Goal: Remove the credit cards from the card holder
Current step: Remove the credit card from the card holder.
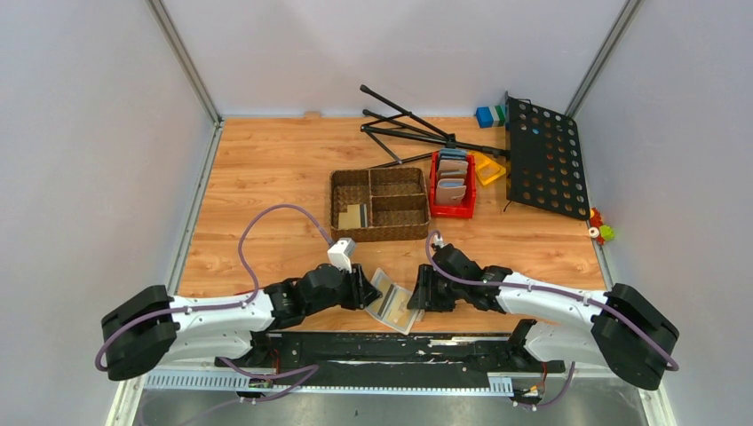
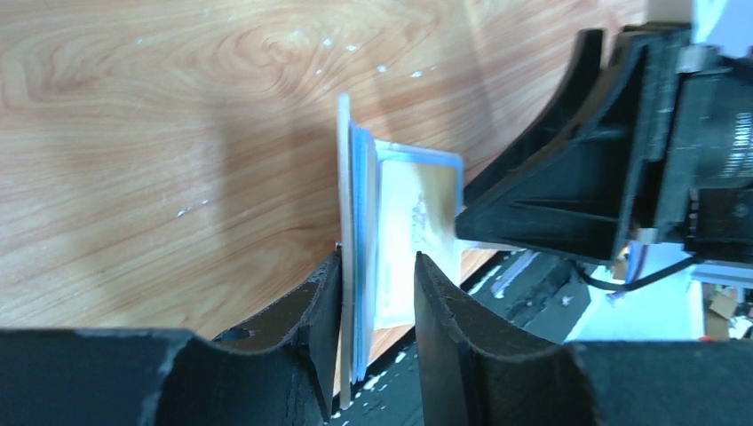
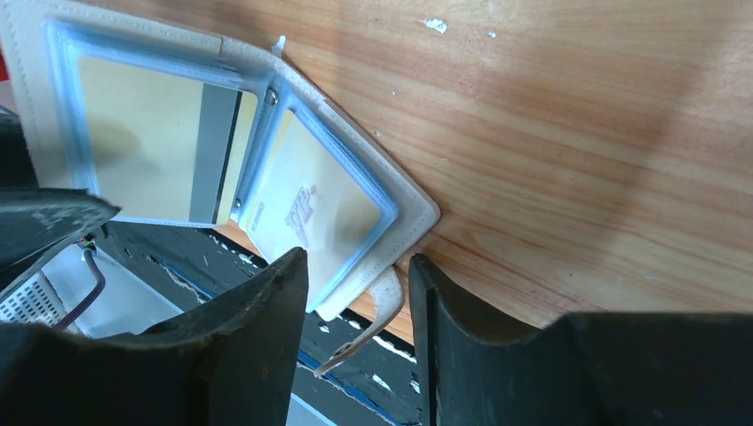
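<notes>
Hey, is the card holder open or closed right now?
Open. The right wrist view shows the card holder unfolded, its pale blue pockets exposed, with cards tucked inside them.

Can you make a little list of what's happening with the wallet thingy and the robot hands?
card holder: open, on the table's near edge
credit cards: tan ones inside its bluish pockets
left gripper: fingers either side of the holder, grip unclear
right gripper: open around the holder's strap corner
basket: loose cards in one compartment
</notes>
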